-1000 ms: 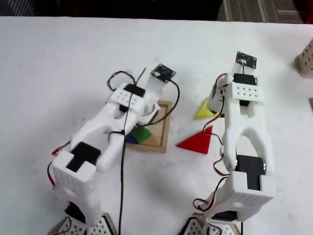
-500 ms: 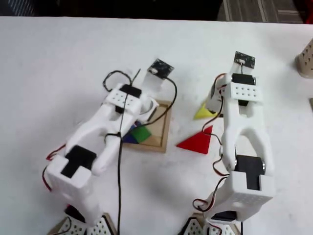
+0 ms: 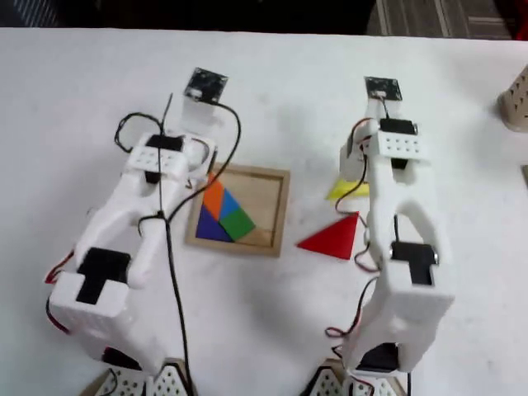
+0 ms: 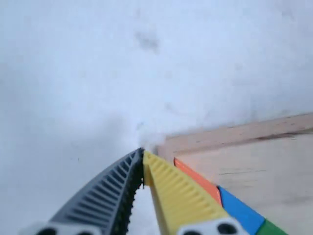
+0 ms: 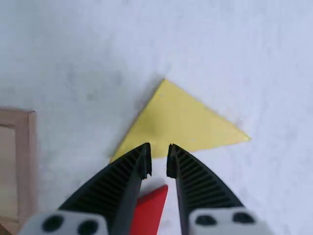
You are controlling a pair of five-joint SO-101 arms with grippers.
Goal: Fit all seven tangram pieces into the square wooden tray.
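Observation:
The square wooden tray (image 3: 275, 176) lies between the two arms and holds an orange piece (image 3: 214, 200), a blue piece (image 3: 213, 228) and a green piece (image 3: 239, 220). My left gripper (image 4: 142, 155) is shut and holds nothing. It hangs just off the tray's far left corner (image 4: 168, 145), next to the orange piece (image 4: 195, 178). A yellow triangle (image 3: 342, 191) and a red triangle (image 3: 332, 238) lie on the table right of the tray. My right gripper (image 5: 158, 149) hovers over the yellow triangle (image 5: 181, 120), open only a narrow gap, with nothing between its fingers.
A beige perforated object (image 3: 516, 103) stands at the right edge of the table. Black cables (image 3: 169, 247) trail along the left arm. White table stretches beyond both grippers and left of the tray.
The left arm has swung left off the tray, uncovering the orange and light blue pieces. The right arm has shifted a little farther out over the yellow triangle.

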